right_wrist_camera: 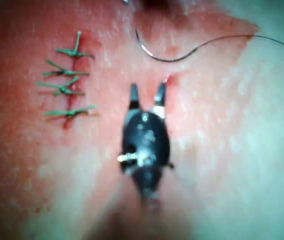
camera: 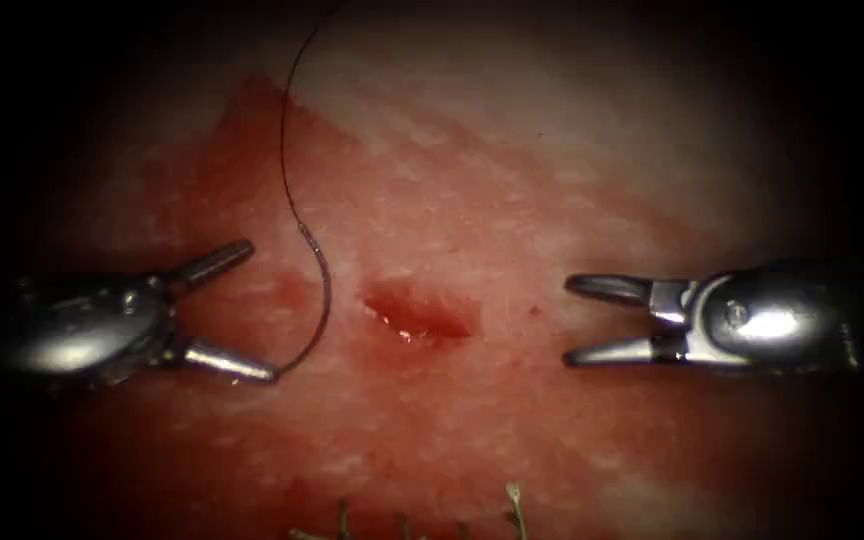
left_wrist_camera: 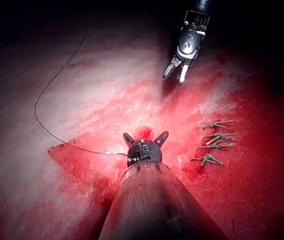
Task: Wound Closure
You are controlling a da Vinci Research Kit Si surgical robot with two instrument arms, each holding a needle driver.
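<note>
From the endoscope, the left end effector (camera: pixel 252 310) gapes empty; the needle (camera: pixel 314 310) lies on the tissue (camera: pixel 552 180) left of the cut (camera: pixel 417 315), its tip by the lower jaw. The right end effector (camera: pixel 577 320) is open, empty. In the left wrist view, thread (left_wrist_camera: pixel 44 125) trails away. In the right wrist view, the needle looks thin, stiff, likely slippery; I'd grip its mid-curve

Left tool (camera: pixel 252 310) low over the tissue left of the cut, jaws spread wide, holding nothing. Right tool (camera: pixel 577 320) opposite, jaws parted, likewise empty.
</note>
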